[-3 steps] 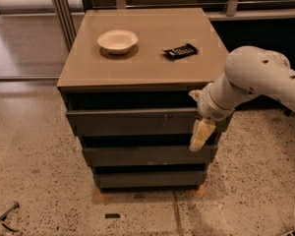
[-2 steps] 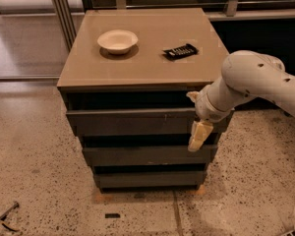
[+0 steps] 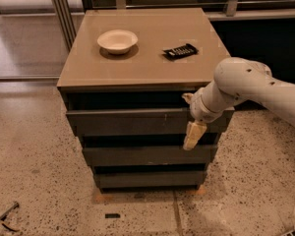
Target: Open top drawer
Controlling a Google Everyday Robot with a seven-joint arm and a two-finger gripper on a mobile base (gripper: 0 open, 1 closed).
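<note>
The top drawer [image 3: 128,123] is the widest dark grey front, just under the tan top of the cabinet [image 3: 142,68], with a dark gap above it. Two narrower grey fronts sit below it. My gripper [image 3: 192,135] hangs on the white arm in front of the top drawer's right part, its pale fingers pointing down over the drawer's lower edge. The arm comes in from the right and hides part of the drawer's right half.
A white bowl [image 3: 117,40] and a small black object [image 3: 180,51] lie on the cabinet top. Speckled floor surrounds the cabinet. Metal posts [image 3: 64,9] and a dark low wall stand behind it. A small dark item [image 3: 112,215] lies on the floor in front.
The arm and gripper have shifted slightly to the left along the top drawer's front. The drawers look the same.
</note>
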